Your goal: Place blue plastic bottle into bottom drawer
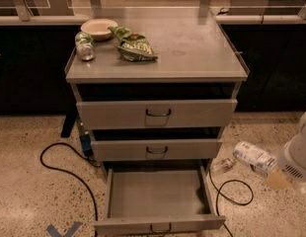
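Note:
The blue plastic bottle (252,156), clear pale plastic with a light label, hangs tilted in the air at the right, level with the middle drawer and just right of the cabinet. My gripper (269,168) is shut on its far end, with the white arm (299,154) behind it at the frame's right edge. The bottom drawer (158,195) is pulled open below and left of the bottle. It is an empty grey tray with a dark wire handle (160,227) on its front.
On the cabinet top (192,48) sit a shiny can (85,48), a pale bowl (98,27) and a green chip bag (133,46). Black cables (64,168) loop on the floor on both sides. A tiny clear bottle (223,164) lies by the right cable.

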You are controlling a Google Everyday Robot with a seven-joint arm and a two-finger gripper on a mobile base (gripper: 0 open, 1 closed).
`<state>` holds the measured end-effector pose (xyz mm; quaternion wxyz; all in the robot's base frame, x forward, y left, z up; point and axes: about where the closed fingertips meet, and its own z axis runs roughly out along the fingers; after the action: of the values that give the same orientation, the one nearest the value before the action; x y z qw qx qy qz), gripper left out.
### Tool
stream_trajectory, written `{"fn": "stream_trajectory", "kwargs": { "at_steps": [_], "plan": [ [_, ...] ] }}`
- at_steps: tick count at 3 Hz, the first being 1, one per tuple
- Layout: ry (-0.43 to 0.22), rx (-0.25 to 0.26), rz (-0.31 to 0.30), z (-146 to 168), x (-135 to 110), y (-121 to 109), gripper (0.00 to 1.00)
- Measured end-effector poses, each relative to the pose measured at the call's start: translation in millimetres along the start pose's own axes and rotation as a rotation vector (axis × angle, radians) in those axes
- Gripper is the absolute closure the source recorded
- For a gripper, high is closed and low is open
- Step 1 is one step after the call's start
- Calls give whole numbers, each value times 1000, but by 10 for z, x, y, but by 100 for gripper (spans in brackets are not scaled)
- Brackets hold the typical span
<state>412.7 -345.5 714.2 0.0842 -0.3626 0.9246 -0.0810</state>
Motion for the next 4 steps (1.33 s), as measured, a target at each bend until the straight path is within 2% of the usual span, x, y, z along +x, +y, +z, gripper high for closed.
{"fn": "stream_trajectory", "kwargs": {
  "at_steps": [1,2,3,4],
  "plan": [
    [45,-84,37,916,-105,306,100],
    [54,-109,63,1064,-98,368,100],
    [48,-117,75,1131,-91,328,100],
    [-112,-212,109,1363,-375,384,100]
  ]
}}
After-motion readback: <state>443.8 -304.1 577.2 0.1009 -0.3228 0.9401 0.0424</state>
